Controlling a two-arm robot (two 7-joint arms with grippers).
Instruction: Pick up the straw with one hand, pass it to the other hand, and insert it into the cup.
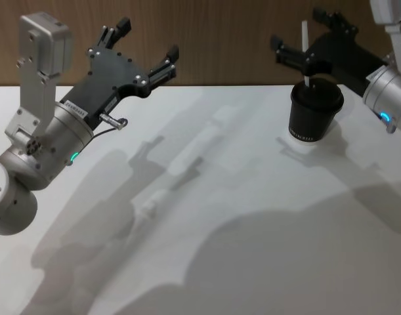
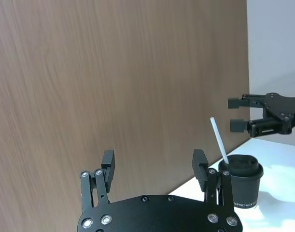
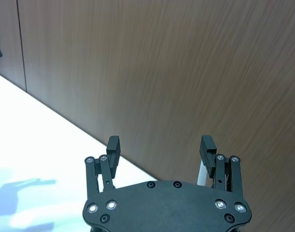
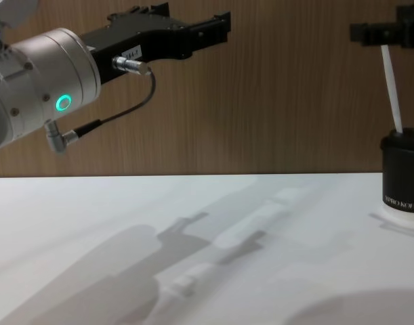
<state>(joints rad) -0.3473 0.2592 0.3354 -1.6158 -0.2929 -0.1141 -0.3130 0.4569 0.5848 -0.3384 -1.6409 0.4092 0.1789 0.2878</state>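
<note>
The black cup [image 1: 316, 110] stands on the white table at the far right, white lettering near its base. The white straw [image 1: 305, 41] stands in its lid, leaning slightly, its top well above the rim. My right gripper [image 1: 298, 31] hovers open above the cup, its fingers on either side of the straw's upper end; in the right wrist view the straw [image 3: 201, 172] shows just beside one finger [image 3: 207, 145]. My left gripper [image 1: 144, 42] is raised at the far left, open and holding nothing. From the left wrist I see the cup [image 2: 242, 186], the straw [image 2: 218, 142] and the right gripper [image 2: 246, 115].
The white table [image 1: 207, 216] carries only arm shadows across its middle and front. A brown wood-grain wall [image 4: 295, 101] runs close behind the table's back edge.
</note>
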